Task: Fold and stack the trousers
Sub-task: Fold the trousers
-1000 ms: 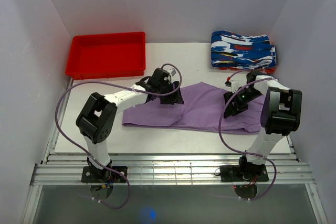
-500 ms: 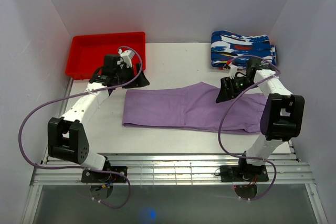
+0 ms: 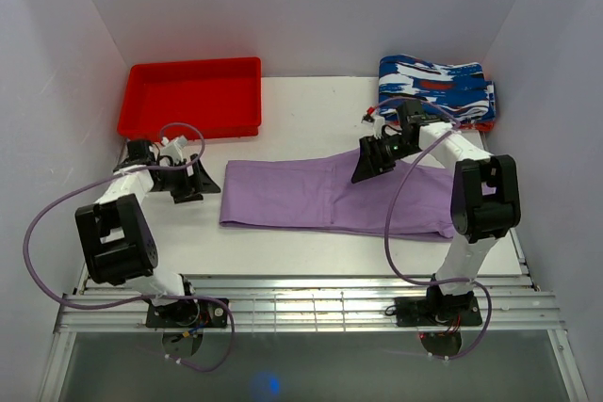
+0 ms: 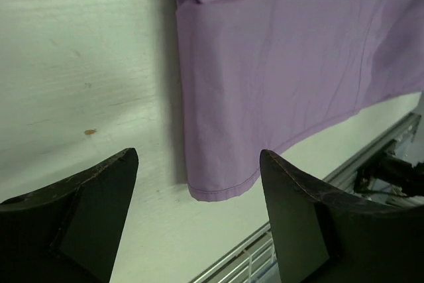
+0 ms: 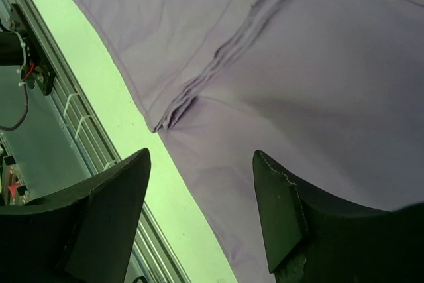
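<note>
The red tray (image 3: 191, 96) sits at the far left of the worktop (image 3: 283, 247), and its inside shows plain red floor. Only the top view takes it in, along with the folded pile of blue, white and red patterned clothes (image 3: 435, 89) at the far right corner.

The lilac trousers (image 3: 311, 197) lie flat across the middle of the worktop, running left to right. They are apart from the tray and from the patterned pile.

The left end effector (image 3: 200, 183) is low over bare worktop, just beside the trousers' left end. The left wrist view shows what the top view does not: its fingers (image 4: 73, 217) are spread wide and released. Between them lie a rounded corner of the trousers (image 4: 278, 64), with its seam lines, and white worktop (image 4: 79, 64).

The right end effector (image 3: 366, 165) stands over the far edge of the trousers, right of their middle. In its wrist view the fingers (image 5: 298, 223) are likewise apart and hold nothing. The cloth (image 5: 298, 64) below shows several stacked layer edges at a fold, which the top view cannot resolve. The fingers do not touch the cloth.
</note>
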`<move>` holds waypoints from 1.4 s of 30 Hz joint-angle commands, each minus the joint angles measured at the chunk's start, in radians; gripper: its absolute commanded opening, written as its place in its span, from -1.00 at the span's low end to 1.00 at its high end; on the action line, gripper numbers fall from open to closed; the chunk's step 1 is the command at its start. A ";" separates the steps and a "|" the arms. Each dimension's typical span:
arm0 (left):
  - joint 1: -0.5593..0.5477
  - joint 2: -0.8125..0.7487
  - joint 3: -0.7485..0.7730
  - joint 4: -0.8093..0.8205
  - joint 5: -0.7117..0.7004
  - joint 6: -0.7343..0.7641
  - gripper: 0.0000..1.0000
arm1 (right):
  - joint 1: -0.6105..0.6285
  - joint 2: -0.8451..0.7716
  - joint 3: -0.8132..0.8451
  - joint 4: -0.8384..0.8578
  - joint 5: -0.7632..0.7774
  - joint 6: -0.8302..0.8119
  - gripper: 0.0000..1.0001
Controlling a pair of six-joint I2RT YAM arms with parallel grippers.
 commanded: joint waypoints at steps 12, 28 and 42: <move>0.010 0.300 -0.067 0.182 0.293 0.007 0.50 | 0.232 0.187 0.137 0.038 -0.033 0.033 0.28; 0.039 0.325 -0.062 0.262 0.345 -0.057 -0.78 | 0.265 0.267 0.167 0.044 0.133 0.039 0.04; 0.284 0.185 0.175 -0.175 0.230 0.282 -1.00 | 0.205 0.043 0.209 -0.043 0.133 -0.022 0.61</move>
